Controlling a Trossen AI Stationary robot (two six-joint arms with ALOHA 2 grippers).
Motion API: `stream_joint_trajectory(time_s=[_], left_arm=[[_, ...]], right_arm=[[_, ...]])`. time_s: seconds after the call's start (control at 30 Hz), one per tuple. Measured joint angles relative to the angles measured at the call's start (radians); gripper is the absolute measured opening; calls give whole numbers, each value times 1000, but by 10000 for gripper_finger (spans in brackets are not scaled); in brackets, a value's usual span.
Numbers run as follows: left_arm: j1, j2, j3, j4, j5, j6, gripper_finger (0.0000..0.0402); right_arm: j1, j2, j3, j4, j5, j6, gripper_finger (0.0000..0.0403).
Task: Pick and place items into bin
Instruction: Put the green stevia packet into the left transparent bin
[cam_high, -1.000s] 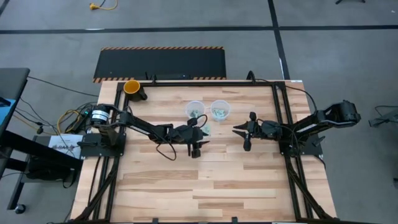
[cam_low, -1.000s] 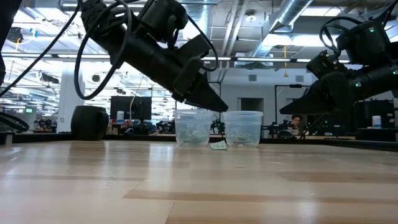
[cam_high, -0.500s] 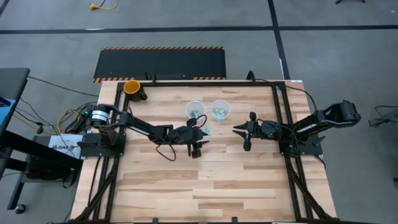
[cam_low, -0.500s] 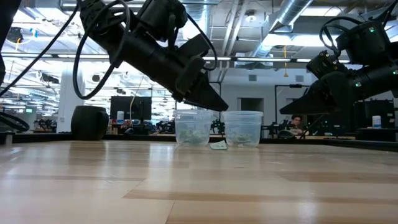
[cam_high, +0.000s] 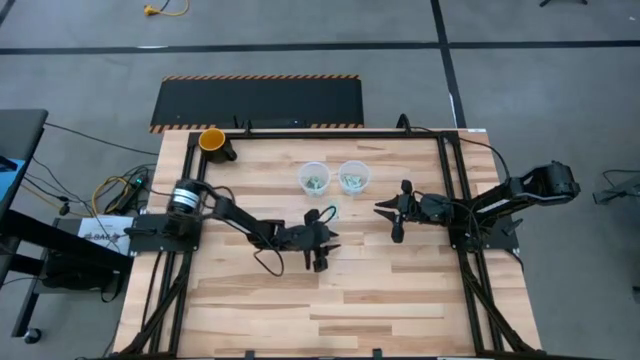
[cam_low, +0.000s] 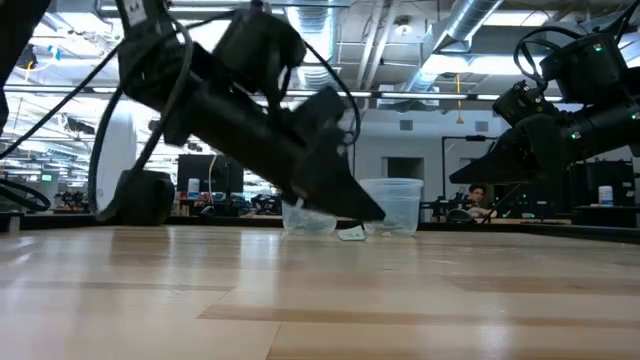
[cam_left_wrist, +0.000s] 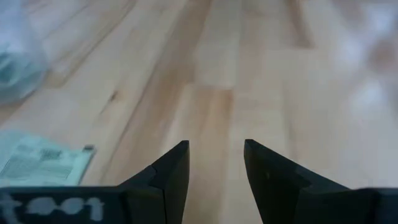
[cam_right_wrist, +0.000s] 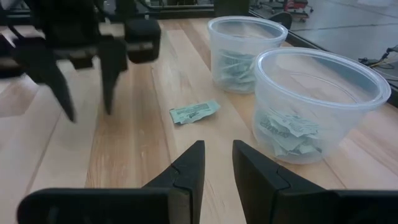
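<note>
Two tubs side by side near the counter's (cam_high: 260, 310) far edge, about midway along it: left tub (cam_high: 314, 178), right tub (cam_high: 354, 176), just apart. Items (cam_right_wrist: 287, 132) lie in both. One loose item (cam_right_wrist: 194, 112) on the counter just before the tubs, between them. Cup (cam_high: 212, 139) at the far left corner. Left end effector (cam_high: 326, 240) low over the counter's middle, before the loose item. Right end effector (cam_high: 383, 209) right of the tubs, well apart from them, pointing toward the left one.
</note>
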Motion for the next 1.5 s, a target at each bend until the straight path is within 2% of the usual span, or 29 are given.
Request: stream_joint_trajectory(time_s=[0.23, 0.4, 0.47, 0.83, 1.1, 1.3, 1.5], left_arm=[[17, 57, 31, 30, -106, 22, 144], [1, 56, 31, 32, -341, 54, 144], [1, 56, 31, 23, -381, 41, 144], [52, 55, 30, -78, -315, -163, 144], [51, 55, 30, -115, -300, -168, 139], [49, 54, 30, -129, -251, -164, 94], [27, 53, 30, -131, -250, -144, 36]], right_arm=[[0, 0, 1, -12, 0, 27, 75], [0, 0, 1, -17, 0, 27, 75], [0, 0, 1, -17, 0, 27, 75], [0, 0, 1, -17, 0, 26, 75], [0, 0, 1, -16, 0, 27, 75], [0, 0, 1, -16, 0, 27, 75], [0, 0, 1, -16, 0, 29, 75]])
